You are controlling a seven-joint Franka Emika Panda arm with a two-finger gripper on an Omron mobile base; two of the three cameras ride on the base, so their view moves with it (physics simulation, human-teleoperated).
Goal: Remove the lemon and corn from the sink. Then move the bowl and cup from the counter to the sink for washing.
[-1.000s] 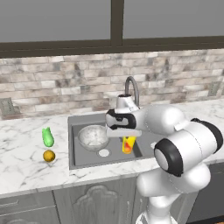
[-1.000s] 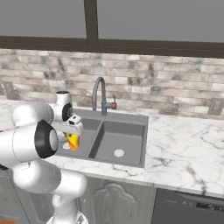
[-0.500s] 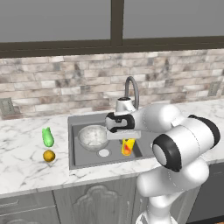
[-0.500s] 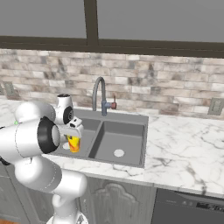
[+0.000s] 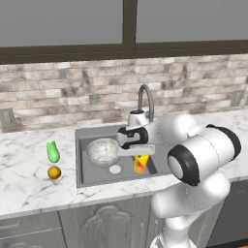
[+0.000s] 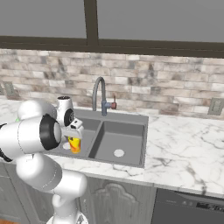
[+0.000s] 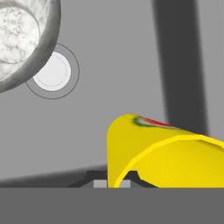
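One pincer (image 5: 140, 160), seemingly clamped on the cup (image 5: 140, 163), hangs over the sink (image 5: 92, 178).

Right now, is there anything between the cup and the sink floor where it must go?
Nothing visible blocks it. The gripper is shut on the cup above the left basin of the sink. In the hand view, bare grey floor lies beyond the cup. The bowl and drain sit off to one side, apart from the cup.

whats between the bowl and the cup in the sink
Bare grey basin floor and the round white drain, seen in the left base view and hand view. The bowl sits left of it, the cup right, held by the gripper.
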